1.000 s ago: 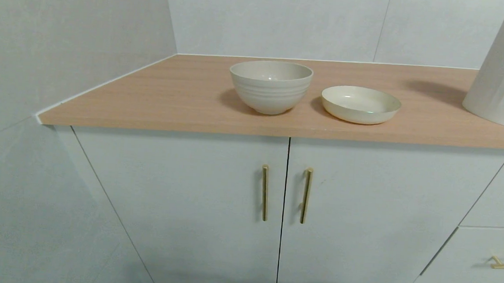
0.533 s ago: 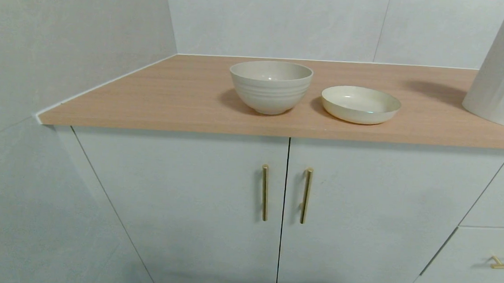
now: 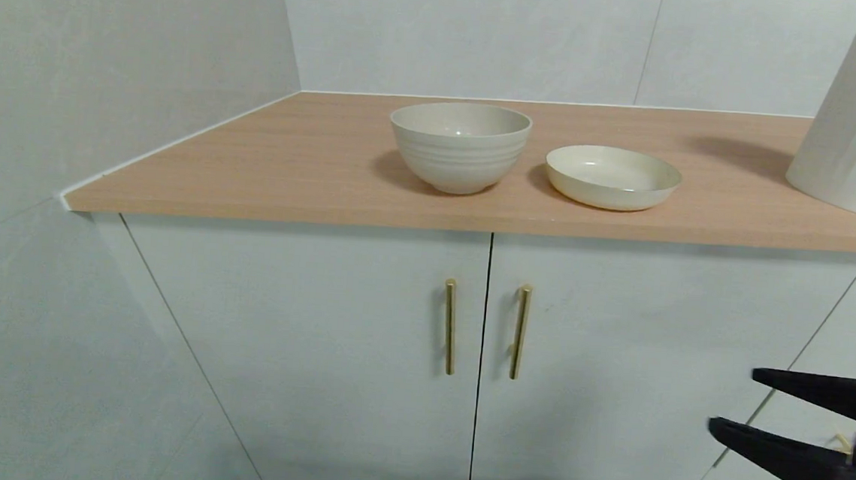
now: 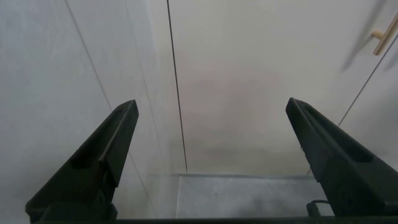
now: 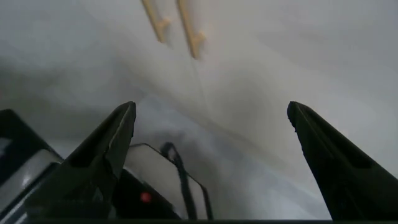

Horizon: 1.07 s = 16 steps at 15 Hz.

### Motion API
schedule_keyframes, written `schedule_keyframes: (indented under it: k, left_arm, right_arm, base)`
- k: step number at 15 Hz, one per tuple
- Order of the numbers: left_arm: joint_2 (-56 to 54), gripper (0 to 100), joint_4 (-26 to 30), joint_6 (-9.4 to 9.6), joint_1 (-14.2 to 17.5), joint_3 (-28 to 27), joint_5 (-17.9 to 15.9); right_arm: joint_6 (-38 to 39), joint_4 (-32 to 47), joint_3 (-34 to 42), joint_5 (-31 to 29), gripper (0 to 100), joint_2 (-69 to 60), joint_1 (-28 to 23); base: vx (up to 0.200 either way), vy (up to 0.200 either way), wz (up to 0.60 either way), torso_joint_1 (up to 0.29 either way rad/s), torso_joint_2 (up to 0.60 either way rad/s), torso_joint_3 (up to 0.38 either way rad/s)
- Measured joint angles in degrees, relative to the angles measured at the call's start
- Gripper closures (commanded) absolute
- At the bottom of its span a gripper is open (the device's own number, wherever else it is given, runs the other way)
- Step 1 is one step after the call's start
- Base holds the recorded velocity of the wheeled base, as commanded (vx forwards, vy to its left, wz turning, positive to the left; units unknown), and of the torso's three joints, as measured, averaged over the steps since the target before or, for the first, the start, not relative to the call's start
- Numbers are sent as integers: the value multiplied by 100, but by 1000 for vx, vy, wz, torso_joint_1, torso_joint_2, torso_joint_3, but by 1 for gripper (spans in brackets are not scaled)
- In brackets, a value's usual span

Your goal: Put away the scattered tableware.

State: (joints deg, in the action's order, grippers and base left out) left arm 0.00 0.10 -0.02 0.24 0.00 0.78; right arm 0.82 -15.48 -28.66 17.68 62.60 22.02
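— Where were the bowl [image 3: 458, 148] and plate [image 3: 612, 177] seen?
— On the counter [image 3: 267, 176], side by side, well above the right pincer [image 3: 737, 403] and to its left.
— How were the pincers held?
— The left pincer [image 4: 210, 106] and the right one were spread apart, nothing gripped.

The right gripper [image 3: 733, 401] is in the head view at the low right edge and comes in from the right side. Its two black fingers [image 3: 779, 450] are long and pointed, and they point toward the robot's left, almost level. One finger lies higher and the other lower, with a clear gap between them, so the jaws stand apart and hold nothing. In the right wrist view the same fingers stand wide from each other. The left gripper [image 4: 211, 109] is in the left wrist view. Its two dark fingers are also spread wide, and it grips nothing.
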Motion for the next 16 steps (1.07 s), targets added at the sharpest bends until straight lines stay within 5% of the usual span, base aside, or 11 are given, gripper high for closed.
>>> schedule_keyframes:
  k: [4, 8, 16]
  left_arm:
    - [0, 0, 0, 18, 0, 0, 0]
    - [0, 0, 0, 21, 0, 0, -2]
    - [0, 0, 0, 21, -4, 0, 0]
  right_arm:
    - [266, -1345, -606, 132, 0, 1742, 649]
    - [655, -1643, -1263, 550, 0, 2817, 1243]
    - [1119, -2903, -1281, 550, 0, 3913, 1263]
  base:
    - [0, 0, 0, 0, 0, 0]
    - [0, 0, 0, 0, 0, 0]
    - [0, 0, 0, 0, 0, 0]
